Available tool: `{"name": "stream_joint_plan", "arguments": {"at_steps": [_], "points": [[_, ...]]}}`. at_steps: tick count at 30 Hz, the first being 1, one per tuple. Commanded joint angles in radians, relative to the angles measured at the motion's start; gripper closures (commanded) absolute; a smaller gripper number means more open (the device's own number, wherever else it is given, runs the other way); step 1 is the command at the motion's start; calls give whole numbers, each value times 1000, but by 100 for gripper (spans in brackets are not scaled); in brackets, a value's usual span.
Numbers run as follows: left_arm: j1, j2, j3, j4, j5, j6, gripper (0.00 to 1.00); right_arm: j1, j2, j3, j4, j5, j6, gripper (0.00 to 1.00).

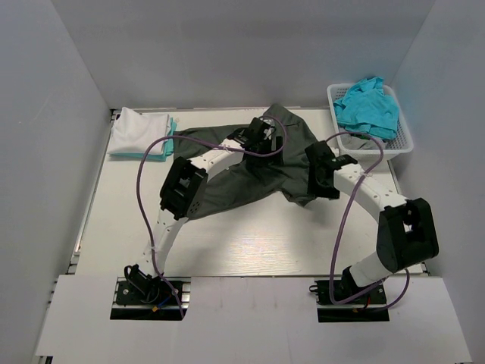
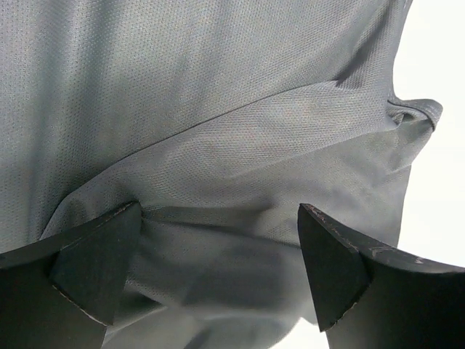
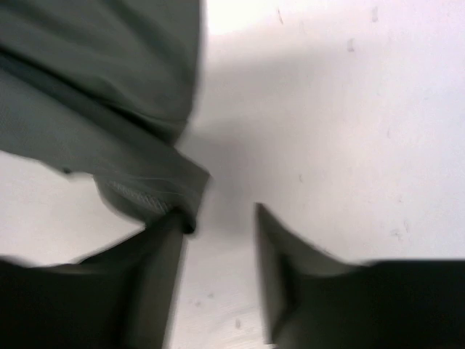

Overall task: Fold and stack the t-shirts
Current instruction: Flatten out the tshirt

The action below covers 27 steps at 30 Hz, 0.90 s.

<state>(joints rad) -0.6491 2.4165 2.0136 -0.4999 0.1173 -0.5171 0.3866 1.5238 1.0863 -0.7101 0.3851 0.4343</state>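
A dark charcoal t-shirt (image 1: 242, 178) lies crumpled and spread across the middle of the table. My left gripper (image 1: 258, 137) hovers over its far part, open wide, with wrinkled grey cloth (image 2: 240, 145) beneath and between its fingers (image 2: 102, 254). At the shirt's right edge my right gripper (image 1: 320, 180) stands open. In the right wrist view bare table shows between its fingers, and a hem corner of the shirt (image 3: 156, 185) touches the left finger (image 3: 156, 276). A folded white t-shirt (image 1: 139, 130) rests on a teal one (image 1: 171, 129) at the back left.
A white lattice basket (image 1: 400, 144) at the back right holds crumpled turquoise t-shirts (image 1: 367, 108). Grey walls close in the table on the left, the back and the right. Purple cables loop along both arms.
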Motion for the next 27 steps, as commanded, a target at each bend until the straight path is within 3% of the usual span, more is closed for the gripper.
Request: {"name": "stream_joint_plan", "arguments": {"at_steps": [1,2,4,8,11,12,14,21,27], "points": [[12,10,-85,-233,10,74,0,-2,-34,-81,-69,5,15,39],[3,-29,-111,-242,10,100,0,-2,-39,-92,-74,5,20,32],[3,-77,-137,-243,10,112,0,1,-57,-83,-90,21,26,29],[-6,-203,-173,-232,10,134,0,4,-111,3,-91,-18,12,29],[-6,-249,-151,-233,1,134,0,8,-181,-2,45,-224,-52,29],[-6,-260,-142,-244,-11,134,0,23,-212,-20,75,-358,-92,28],[-6,-269,-142,-244,-33,134,0,40,-235,-42,156,-437,-101,28],[14,-198,-55,-299,-56,123,0,156,-113,-60,230,-609,-140,29],[14,-188,-65,-275,-65,114,0,238,5,-88,271,-551,-126,36]]}}
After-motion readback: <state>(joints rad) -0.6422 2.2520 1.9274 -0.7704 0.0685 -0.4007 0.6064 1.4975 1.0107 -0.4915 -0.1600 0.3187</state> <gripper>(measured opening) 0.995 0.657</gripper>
